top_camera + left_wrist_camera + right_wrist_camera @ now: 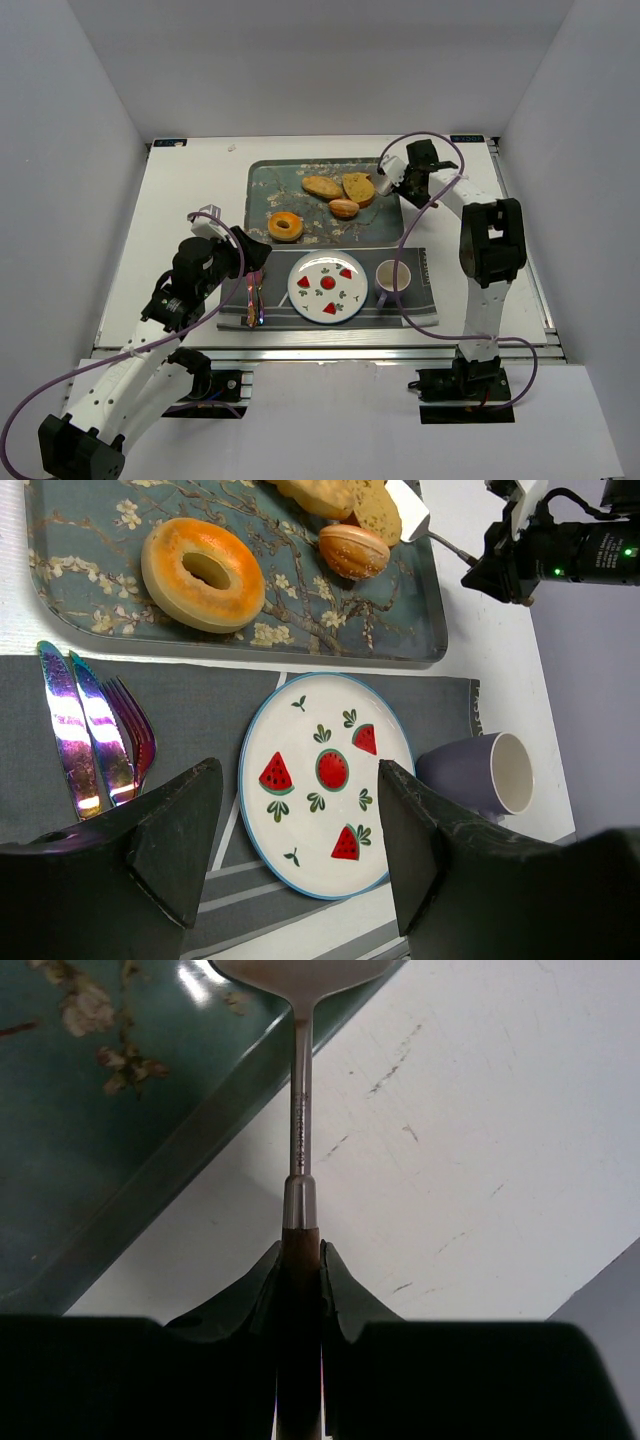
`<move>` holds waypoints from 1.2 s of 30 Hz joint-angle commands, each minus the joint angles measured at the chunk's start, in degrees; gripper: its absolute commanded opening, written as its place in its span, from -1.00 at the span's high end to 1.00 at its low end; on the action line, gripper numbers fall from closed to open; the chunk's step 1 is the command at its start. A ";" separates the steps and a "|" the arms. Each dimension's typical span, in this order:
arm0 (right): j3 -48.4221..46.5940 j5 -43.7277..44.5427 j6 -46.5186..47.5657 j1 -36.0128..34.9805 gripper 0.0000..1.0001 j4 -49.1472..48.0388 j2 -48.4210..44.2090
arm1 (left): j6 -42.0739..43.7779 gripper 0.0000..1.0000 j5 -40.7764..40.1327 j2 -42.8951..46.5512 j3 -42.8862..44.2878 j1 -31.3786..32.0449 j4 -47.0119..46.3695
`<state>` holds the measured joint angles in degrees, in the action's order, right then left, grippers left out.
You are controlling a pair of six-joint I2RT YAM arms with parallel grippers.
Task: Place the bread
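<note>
Found right gripper [300,1260] pinched tight on the wooden handle of a spatula [299,1110], jaws pressed against it from both sides. Observed the steel blade lying over the right edge of the floral tray [262,190], close beside the slice of bread [359,187]. Contact with the slice, or position beneath it, not determinable.

Noted the bread, all resting on the tray: the slice, an oval roll [322,186] touching it on the left, a small round bun [353,550] just in front, and a bagel [203,572] apart from these, nearer the left arm. Nothing lifted.

Found left gripper [298,770] spread wide, holding nothing, hovering left of the watermelon-patterned plate [275,735] on the grey placemat [180,700]. Recorded cutlery [90,735] left of the plate and mug [490,770] right of it.

Judged step in hand: approach with the spatula, ahead of scooping. Plate bare, placing not yet done.

Required next: sliding the blade flat beneath one piece without shoving it into its neighbours, then lifting level and carrying across to the plate. Plate taken as likely destination only, none named in the task.
</note>
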<state>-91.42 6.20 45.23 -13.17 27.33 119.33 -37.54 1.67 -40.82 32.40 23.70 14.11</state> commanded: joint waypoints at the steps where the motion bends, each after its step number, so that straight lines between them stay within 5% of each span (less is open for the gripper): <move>1: 1.41 -4.25 3.11 -0.98 1.00 1.41 -4.54 | 0.01 -0.45 0.44 0.39 0.73 -0.24 -1.45; 23: -4.20 -15.07 -1.02 -2.21 1.00 13.62 -3.23 | 0.10 -0.45 0.26 0.39 0.91 -0.24 -1.54; 36: -9.92 -24.91 -8.41 4.90 1.00 18.99 0.12 | 0.10 -0.45 -0.26 1.53 1.35 -0.24 -0.49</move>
<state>-97.97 -13.96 39.33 -10.22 45.36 119.77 -37.54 1.67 -40.58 32.40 23.70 14.11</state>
